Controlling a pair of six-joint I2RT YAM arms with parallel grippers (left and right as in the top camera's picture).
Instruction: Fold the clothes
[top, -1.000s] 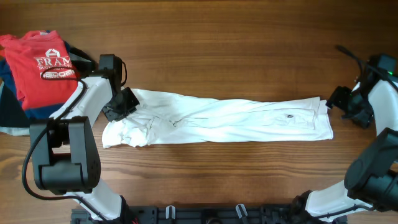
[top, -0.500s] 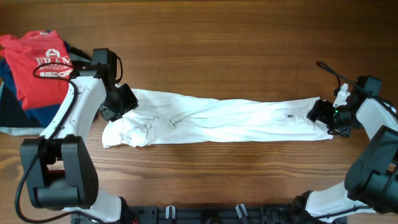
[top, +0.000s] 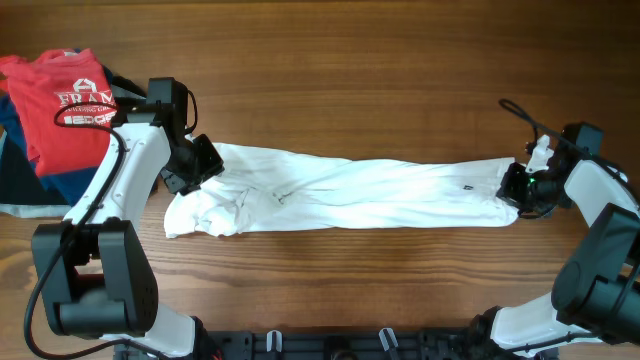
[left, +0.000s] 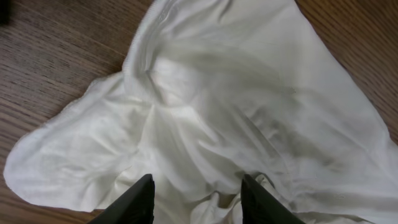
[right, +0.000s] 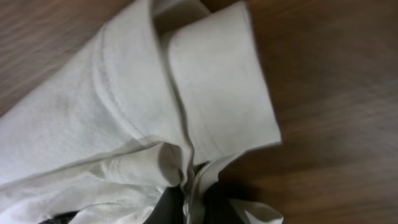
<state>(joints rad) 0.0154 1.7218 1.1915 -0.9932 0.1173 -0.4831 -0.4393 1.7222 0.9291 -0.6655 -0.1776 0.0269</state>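
**Fig. Fold onset, hem grasp.** Right gripper (right: 189, 205), at 3 o'clock in the overhead view: jaws drawn nearly together, apparently nipping only a thin fold at the edge of the white garment (top: 360, 195). The doubled hem (right: 217, 93) lies loose just beyond the jaws.

Left gripper (left: 199, 200), at 9 o'clock: jaws partly open with nothing between them, poised over the crumpled end (top: 205, 212) of the garment.

The garment lies as a long strip across the middle of the table, running from 9 to 3 o'clock.

Risks, as judged:
- The shallow right-hand pinch may slip, or lift a single layer, so that the strip opens when carried.
- With the left end unheld, pulling from 3 o'clock would probably drag the whole strip rather than fold it.
- The wrinkles at 9 o'clock could be pressed into the fold.

At 10 o'clock, well apart from the garment, a red T-shirt (top: 70, 100) rests on dark blue clothing (top: 15, 175).

Surface: a wooden table (top: 380, 60), brown and smooth, with the grain running from 9 to 3 o'clock. It probably offers little friction to anchor the cloth. No room is visible beyond the tabletop.
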